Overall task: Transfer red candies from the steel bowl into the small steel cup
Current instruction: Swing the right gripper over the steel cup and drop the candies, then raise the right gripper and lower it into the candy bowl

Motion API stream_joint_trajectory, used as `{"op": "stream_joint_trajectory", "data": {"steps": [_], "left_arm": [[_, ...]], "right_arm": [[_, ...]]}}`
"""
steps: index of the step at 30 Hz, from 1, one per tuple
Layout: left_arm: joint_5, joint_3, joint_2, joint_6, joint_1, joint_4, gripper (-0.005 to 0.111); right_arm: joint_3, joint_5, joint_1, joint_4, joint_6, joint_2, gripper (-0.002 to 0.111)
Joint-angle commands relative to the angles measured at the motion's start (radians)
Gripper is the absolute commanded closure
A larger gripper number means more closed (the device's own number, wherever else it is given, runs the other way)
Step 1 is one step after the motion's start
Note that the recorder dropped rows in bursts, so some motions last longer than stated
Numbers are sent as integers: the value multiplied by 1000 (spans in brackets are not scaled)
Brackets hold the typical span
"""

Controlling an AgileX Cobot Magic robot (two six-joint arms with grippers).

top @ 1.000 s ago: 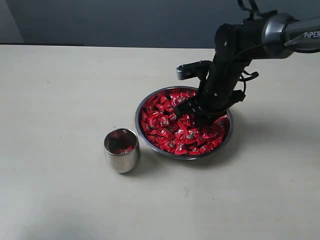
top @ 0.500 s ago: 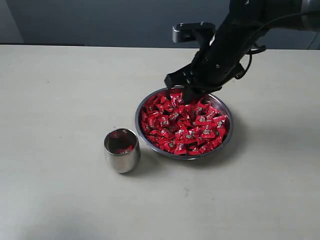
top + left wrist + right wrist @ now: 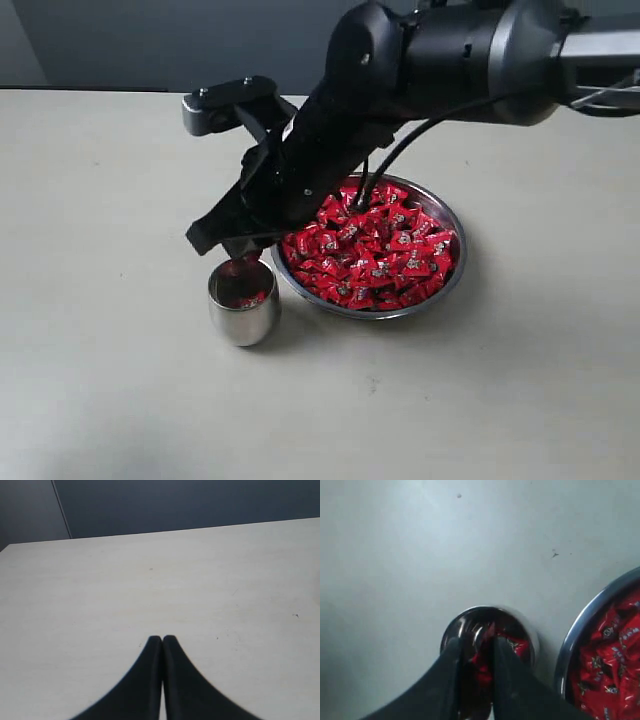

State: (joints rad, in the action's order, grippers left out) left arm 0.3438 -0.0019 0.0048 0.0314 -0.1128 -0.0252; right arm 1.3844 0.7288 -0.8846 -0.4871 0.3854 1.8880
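One pale table (image 3: 100,400) is crossed by the right arm (image 3: 440,60), which has been swung from above the steel bowl (image 3: 400,312) to the small steel cup (image 3: 243,320) just beside its rim. Red candies (image 3: 390,255) are heaped in the bowl, and a few lie in the cup. Over the cup's mouth the right gripper (image 3: 475,642) is narrowly parted, with one red candy (image 3: 481,665) pinched between its fingers. The left gripper (image 3: 161,641) is closed on nothing.
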Motion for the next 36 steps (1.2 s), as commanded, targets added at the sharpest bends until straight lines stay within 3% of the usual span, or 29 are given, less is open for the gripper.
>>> {"op": "stream_joint_trajectory", "data": {"steps": [1, 5, 10, 12, 24, 30, 36], "left_arm": [[-10, 2, -5, -2, 5, -2, 106], [-10, 2, -5, -2, 5, -2, 106], [-10, 2, -5, -2, 5, -2, 106], [-10, 2, -5, -2, 5, -2, 106], [-10, 2, -5, -2, 5, -2, 106], [-10, 2, -5, -2, 5, -2, 106], [-10, 2, -5, -2, 5, -2, 106]], "right_arm": [[-4, -55, -4, 8, 9, 52, 109], [-4, -60, -4, 6, 9, 59, 108], [-4, -51, -4, 4, 9, 59, 77], [-4, -41, -4, 4, 9, 59, 72], [0, -47, 21, 49, 9, 3, 72], [0, -52, 124, 137, -24, -108, 72], [-5, -21, 294, 202, -91, -165, 72]]}}
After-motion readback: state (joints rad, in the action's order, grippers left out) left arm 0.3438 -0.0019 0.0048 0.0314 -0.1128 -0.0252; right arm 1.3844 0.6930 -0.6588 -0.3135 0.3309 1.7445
